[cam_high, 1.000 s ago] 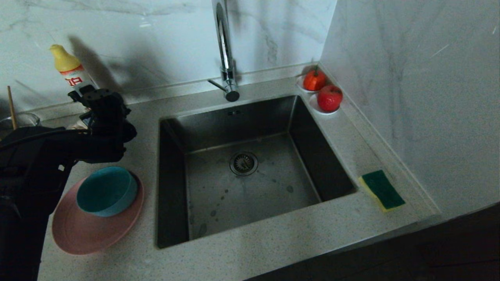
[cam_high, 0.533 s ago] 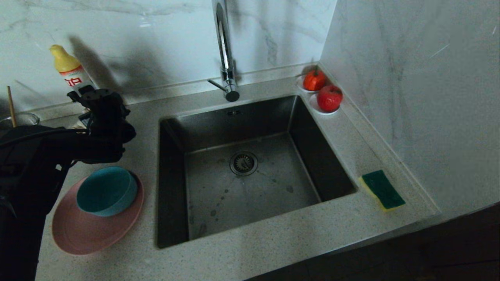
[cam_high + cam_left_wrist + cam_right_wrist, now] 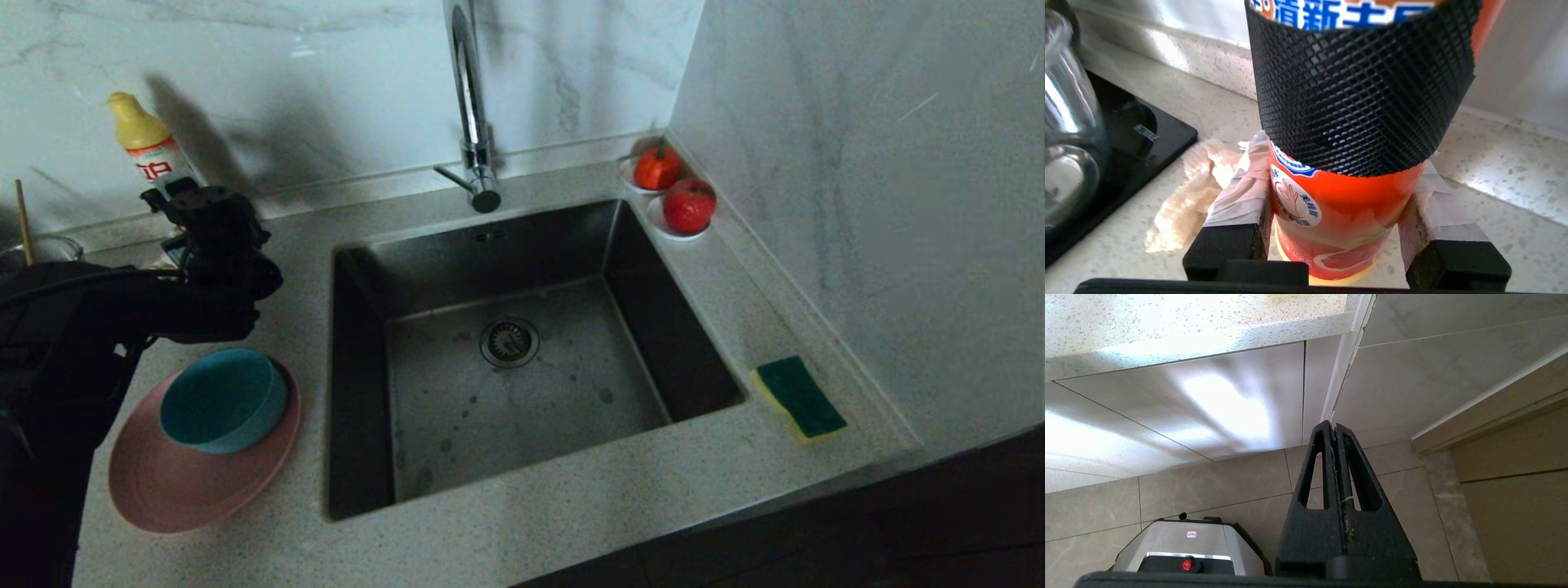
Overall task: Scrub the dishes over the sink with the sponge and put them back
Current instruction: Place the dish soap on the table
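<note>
The left hand (image 3: 1345,228) is pinching the base of a detergent bottle (image 3: 1347,204) at the back left of the surface (image 3: 531,523), its taped fingers (image 3: 1241,196) on either side of the orange label. The right hand (image 3: 1336,457) is pressed together and parked beyond the surface edge, pointing at the floor. The bowl (image 3: 222,398) sits in the plate (image 3: 163,482) left of the sink (image 3: 522,359); the sponge (image 3: 800,397) lies well apart, on the right rim by the wall. The step in hand looks like fetching soap: keep the squeeze gentle and the bottle upright when lifting it. A glass jug (image 3: 1069,134) stands just beside the bottle and the wall close behind, so open room lies toward the sink.
</note>
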{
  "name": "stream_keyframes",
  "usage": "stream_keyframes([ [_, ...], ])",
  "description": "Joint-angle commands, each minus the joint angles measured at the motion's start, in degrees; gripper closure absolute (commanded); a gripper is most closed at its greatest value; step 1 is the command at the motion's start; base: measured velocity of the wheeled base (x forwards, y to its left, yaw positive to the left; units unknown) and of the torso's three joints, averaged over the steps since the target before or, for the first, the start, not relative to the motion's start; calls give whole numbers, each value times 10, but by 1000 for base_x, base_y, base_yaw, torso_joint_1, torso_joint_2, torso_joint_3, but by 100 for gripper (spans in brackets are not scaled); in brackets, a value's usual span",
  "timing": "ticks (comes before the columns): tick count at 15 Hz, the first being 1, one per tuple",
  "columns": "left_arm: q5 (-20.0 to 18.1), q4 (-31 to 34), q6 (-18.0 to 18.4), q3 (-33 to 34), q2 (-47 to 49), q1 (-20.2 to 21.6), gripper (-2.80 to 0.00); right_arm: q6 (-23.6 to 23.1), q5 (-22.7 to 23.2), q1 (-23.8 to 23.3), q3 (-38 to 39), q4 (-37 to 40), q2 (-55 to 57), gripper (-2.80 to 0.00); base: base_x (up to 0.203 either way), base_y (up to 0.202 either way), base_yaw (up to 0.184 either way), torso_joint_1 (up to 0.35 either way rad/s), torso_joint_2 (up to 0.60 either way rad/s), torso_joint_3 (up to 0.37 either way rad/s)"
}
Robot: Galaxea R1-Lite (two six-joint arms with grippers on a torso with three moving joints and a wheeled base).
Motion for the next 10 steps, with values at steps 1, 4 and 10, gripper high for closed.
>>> stream_keyframes([
  [1,3,-6,4,1,0,0,-280,0,0,0,0,1,0,0,0,0,0,0,0,0],
  [4,0,-15,-3,1,2,2,-280,0,0,0,0,1,0,0,0,0,0,0,0,0],
  [10,1,-8,-17,10,-31,3,-280,0,0,0,0,1,0,0,0,0,0,0,0,0],
])
